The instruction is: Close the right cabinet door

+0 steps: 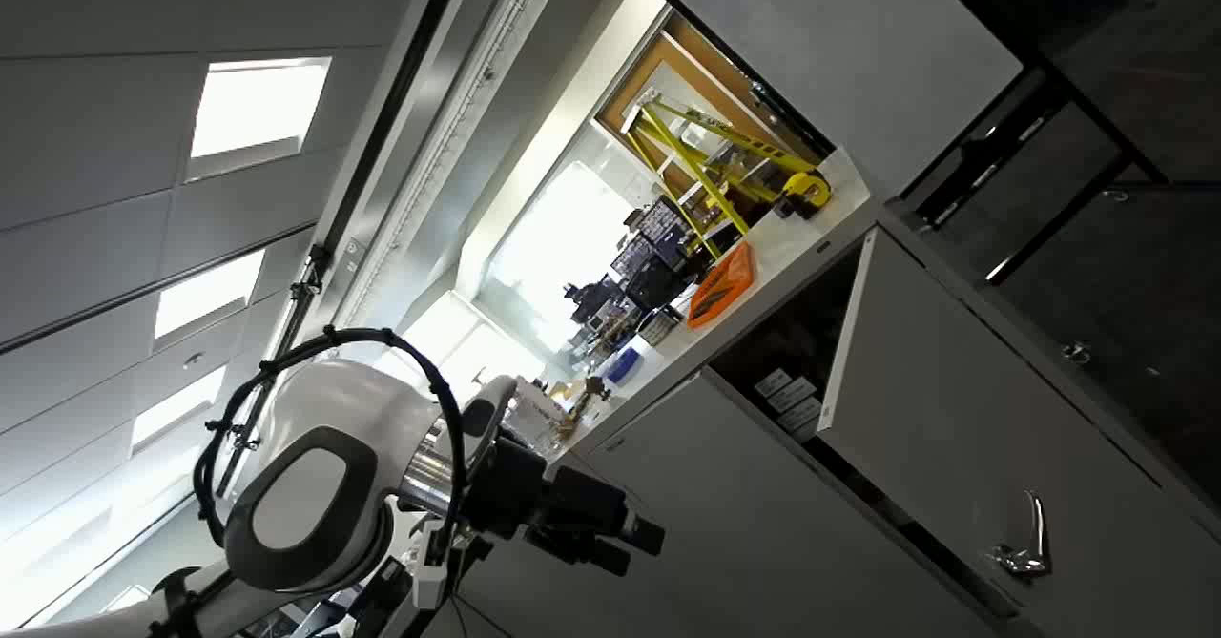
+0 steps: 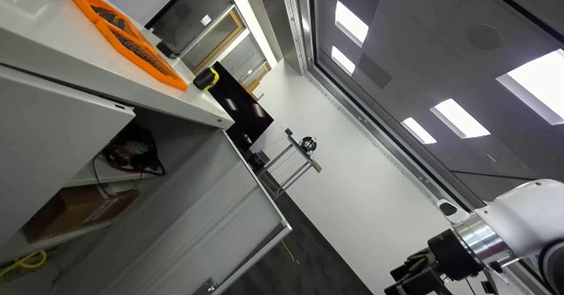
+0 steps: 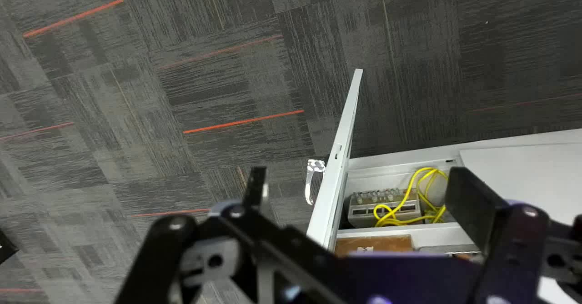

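Note:
The right cabinet door [image 1: 925, 400] is a flat pale-grey panel standing ajar, with a curved silver handle [image 1: 1025, 547]. An exterior view shows its inner side [image 2: 233, 220] swung out from the cabinet. In the wrist view the door [image 3: 337, 158] is seen almost edge-on, and its handle [image 3: 313, 181] sticks out on the left. My gripper [image 1: 630, 545] is open and empty, apart from the door. It also shows in an exterior view [image 2: 394, 281]. In the wrist view the fingers [image 3: 363, 192] are wide apart, with the door edge farther off between them.
The matching twin door [image 1: 725, 524] is beside the opening. Shelves inside hold a yellow cable [image 3: 409, 199], a grey device [image 3: 384, 206] and a brown box [image 3: 377, 243]. An orange case [image 2: 132, 43] and a tape measure [image 2: 206, 79] lie on the white cabinet top [image 2: 39, 26].

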Tool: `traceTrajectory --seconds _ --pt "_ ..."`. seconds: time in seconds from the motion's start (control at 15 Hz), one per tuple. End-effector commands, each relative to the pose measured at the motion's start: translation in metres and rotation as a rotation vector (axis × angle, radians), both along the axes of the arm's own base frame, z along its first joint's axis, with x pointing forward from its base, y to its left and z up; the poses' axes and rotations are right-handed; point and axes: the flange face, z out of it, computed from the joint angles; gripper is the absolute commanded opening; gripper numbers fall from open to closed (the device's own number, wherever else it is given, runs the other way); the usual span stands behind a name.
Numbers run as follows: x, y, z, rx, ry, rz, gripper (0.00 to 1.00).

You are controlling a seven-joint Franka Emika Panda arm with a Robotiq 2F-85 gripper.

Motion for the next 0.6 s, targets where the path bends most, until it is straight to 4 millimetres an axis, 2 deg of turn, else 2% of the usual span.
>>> traceTrajectory --seconds 0.0,0.13,0.53 --pt "-0.0007 0.0003 -0.0027 0.001 0.01 0.0 1.0" --pt "-0.0015 0.0005 -0.0089 0.002 0.025 0.0 1.0" --pt "-0.001 0.0005 -0.0101 0.003 0.029 0.0 1.0"
